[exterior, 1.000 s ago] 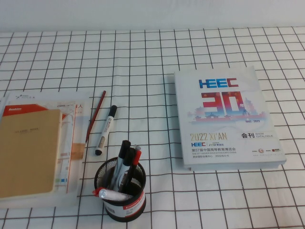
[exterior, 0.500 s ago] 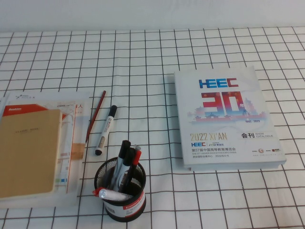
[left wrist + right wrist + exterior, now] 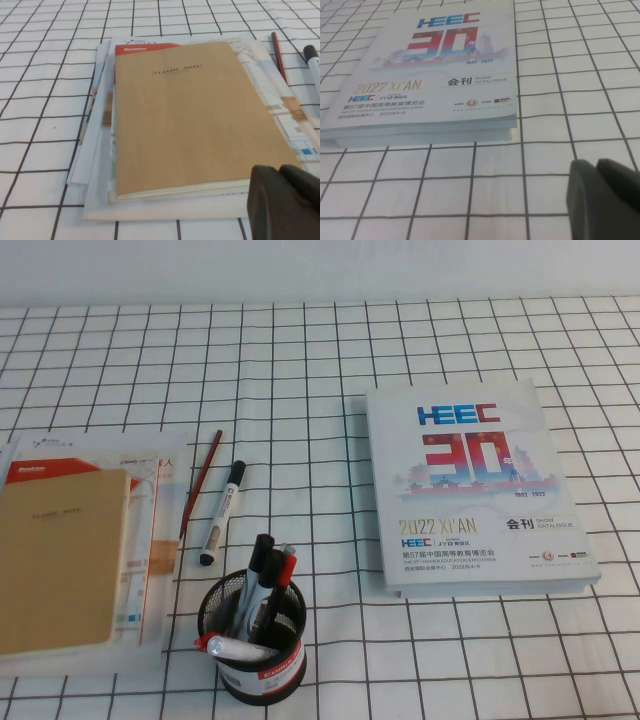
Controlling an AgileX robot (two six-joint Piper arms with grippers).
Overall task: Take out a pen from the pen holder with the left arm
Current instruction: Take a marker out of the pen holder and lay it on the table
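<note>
A black mesh pen holder (image 3: 252,640) stands near the table's front edge, left of centre, with several pens (image 3: 266,575) sticking out of it. Neither arm appears in the high view. In the left wrist view my left gripper (image 3: 279,171) is shut on nothing and hovers over the near corner of a tan notebook (image 3: 195,115); the pen holder is out of that view. My right gripper (image 3: 596,165) is also shut and empty, above bare table just in front of the catalogue (image 3: 430,75).
A black-capped marker (image 3: 222,512) and a red pencil (image 3: 200,483) lie on the table behind the holder. The tan notebook (image 3: 60,560) rests on a stack of papers at the left. The white HEEC catalogue (image 3: 470,480) lies at the right.
</note>
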